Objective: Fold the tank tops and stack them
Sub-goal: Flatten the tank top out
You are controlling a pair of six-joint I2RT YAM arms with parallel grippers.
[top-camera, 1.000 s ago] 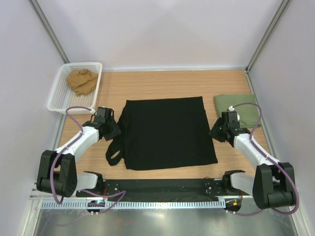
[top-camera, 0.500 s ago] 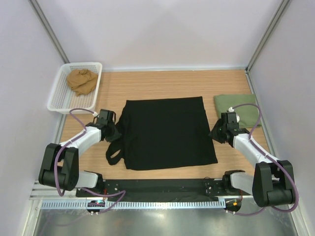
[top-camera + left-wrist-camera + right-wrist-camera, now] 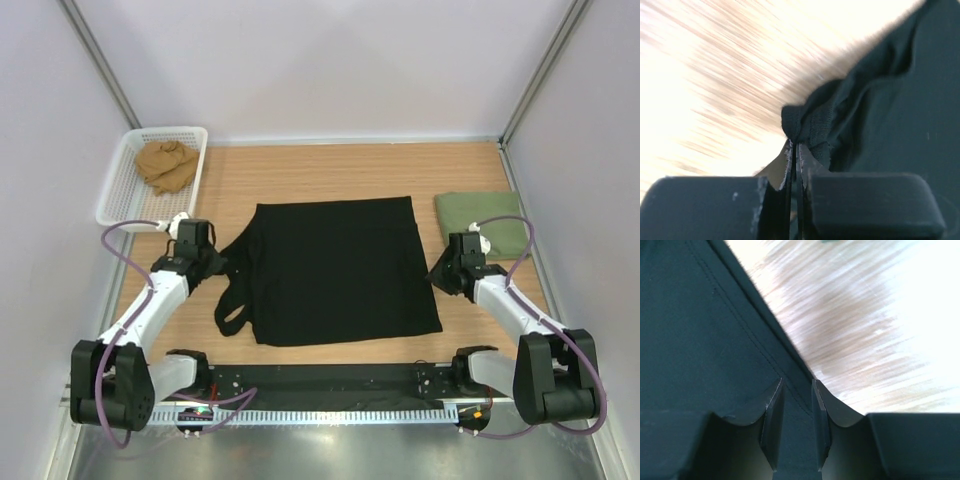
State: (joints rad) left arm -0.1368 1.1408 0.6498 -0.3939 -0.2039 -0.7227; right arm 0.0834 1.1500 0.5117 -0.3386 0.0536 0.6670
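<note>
Overhead, two tank tops lie on the wooden table: one black tank top spread flat in the middle of the frame, its straps trailing at lower left, and one olive green tank top folded at the right edge, close beside the black one. One white basket sits at upper left and holds a single crumpled tan cloth. Of the two arms, the left gripper meets the black top's left edge, which is drawn out into a point towards it, and the right gripper sits at the top's right edge. Next, the left wrist view shows the left gripper at bottom centre, its two fingers pressed together on a bunched fold of the black tank top, which fills the right side; blurred table fills the left. Lastly, the right wrist view shows the right gripper at bottom centre, its two fingers narrowly apart with a gap between them, tips over the stitched hem of the black tank top; bare table fills the right.
</note>
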